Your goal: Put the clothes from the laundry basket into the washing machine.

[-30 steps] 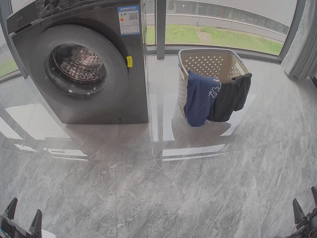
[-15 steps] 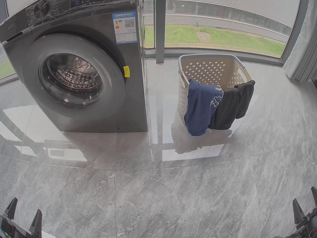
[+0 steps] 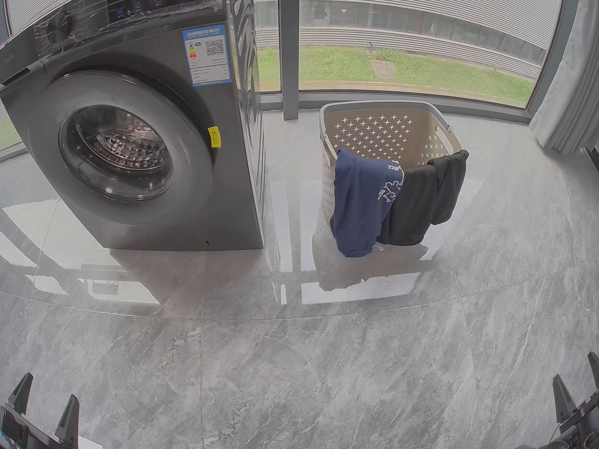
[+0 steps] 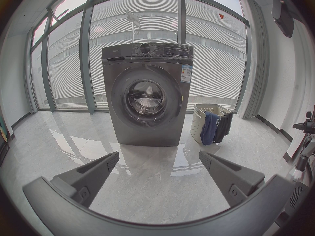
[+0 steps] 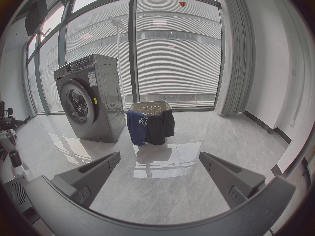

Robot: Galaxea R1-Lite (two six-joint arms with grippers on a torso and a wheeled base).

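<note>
head view | washing machine [image 3: 131, 151] stood at left on the grey floor [image 3: 312, 357] | laundry basket [image 3: 374, 133] beside it on the right, not touching | blue garment [image 3: 359, 210] and black garment [image 3: 415, 210] hung side by side over the basket's near rim | left gripper [image 3: 50, 386] and right gripper [image 3: 574, 367] sat low at the near corners, both spread wide, holding nothing

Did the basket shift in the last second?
No. The whole head view has shifted, so the camera moved. The basket keeps the same gap beside the washer and the same place before the window post.
</note>
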